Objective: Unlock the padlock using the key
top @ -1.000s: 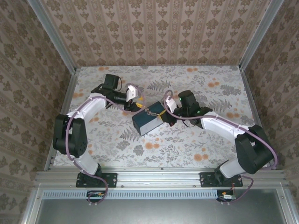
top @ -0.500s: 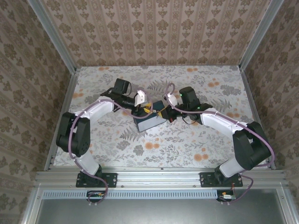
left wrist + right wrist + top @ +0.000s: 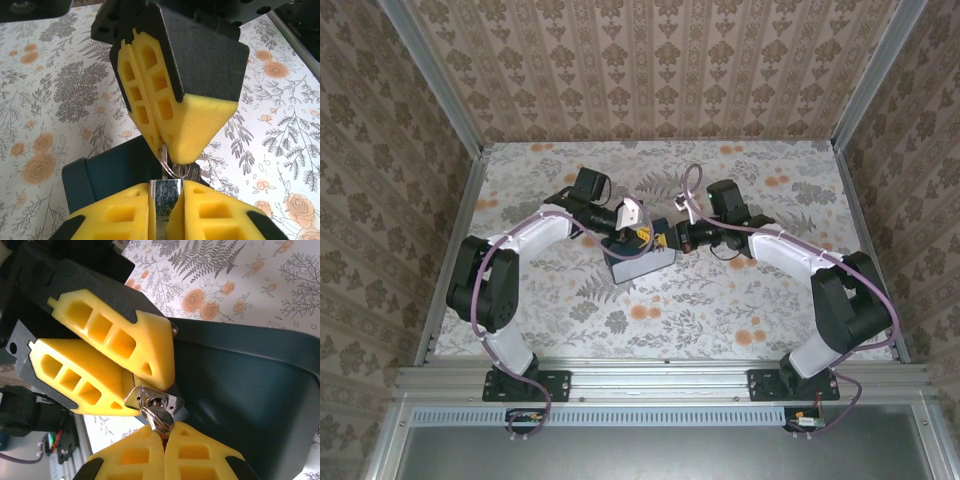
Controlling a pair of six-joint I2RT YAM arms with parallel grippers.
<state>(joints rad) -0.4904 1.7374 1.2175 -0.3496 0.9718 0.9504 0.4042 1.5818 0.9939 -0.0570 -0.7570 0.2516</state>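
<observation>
The silver padlock (image 3: pixel 166 196) hangs over a dark blue box (image 3: pixel 114 170), and my left gripper (image 3: pixel 166 189) is shut on its body, one yellow finger on each side. The key (image 3: pixel 160 416), with its ring, sits in the keyhole on the padlock's (image 3: pixel 150 396) underside, and my right gripper (image 3: pixel 165 434) is shut on the key's head. In the top view the left gripper (image 3: pixel 640 236) and right gripper (image 3: pixel 667 240) meet tip to tip above the box (image 3: pixel 642 266) at mid table.
The box lies on a floral tablecloth (image 3: pixel 720 300) inside patterned walls with metal rails (image 3: pixel 450 230) along the edges. Both arms reach inward and crowd the middle. Open cloth lies in front of the box and at the far corners.
My left gripper has swung right to the padlock and closed on it. The right arm has shifted slightly back and right with the key. The box has turned a little.
</observation>
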